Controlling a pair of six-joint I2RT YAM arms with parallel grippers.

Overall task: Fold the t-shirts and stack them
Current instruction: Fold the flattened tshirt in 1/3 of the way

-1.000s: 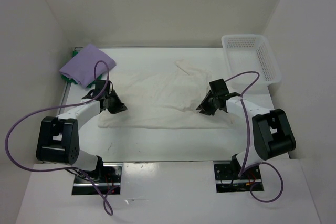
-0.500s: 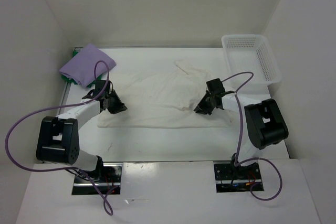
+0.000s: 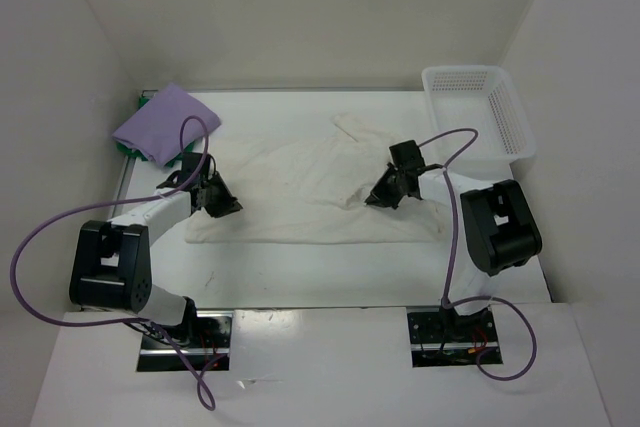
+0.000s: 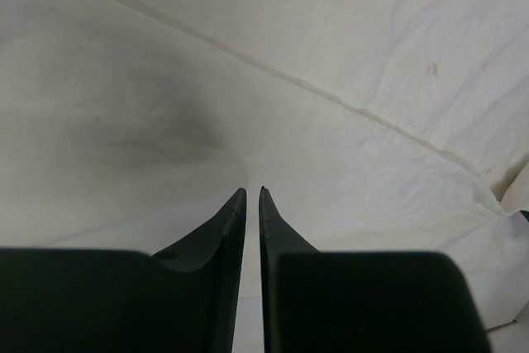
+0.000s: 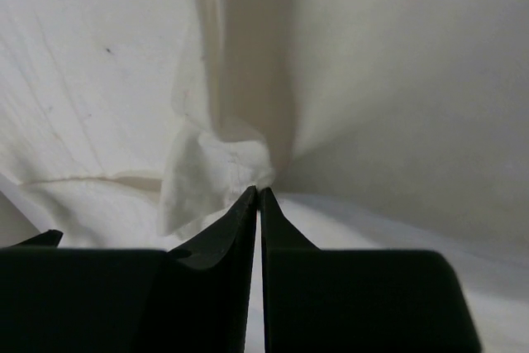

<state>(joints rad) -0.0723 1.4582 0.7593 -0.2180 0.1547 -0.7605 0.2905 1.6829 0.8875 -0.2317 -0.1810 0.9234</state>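
The cream-white t-shirt (image 3: pixel 300 197) lies spread flat across the middle of the table. My left gripper (image 3: pixel 224 205) sits at its left edge, fingers nearly together with nothing between them. My right gripper (image 3: pixel 374 198) rests on the shirt's right part, shut on a small bunched fold of the cream cloth (image 5: pixel 215 163) at its tips (image 5: pixel 258 191). The lavender-purple t-shirt (image 3: pixel 162 124) lies folded at the back left corner. A bright green t-shirt (image 3: pixel 128 148) peeks out from under it.
A white lattice basket (image 3: pixel 478 82) stands at the back right corner. White walls close in the table (image 3: pixel 300 272) on the left, the back and the right. Purple cables loop up from both arms.
My right gripper has slid left and farther onto the cream-white shirt and has shut on a fold of it. The left gripper has stayed in place.
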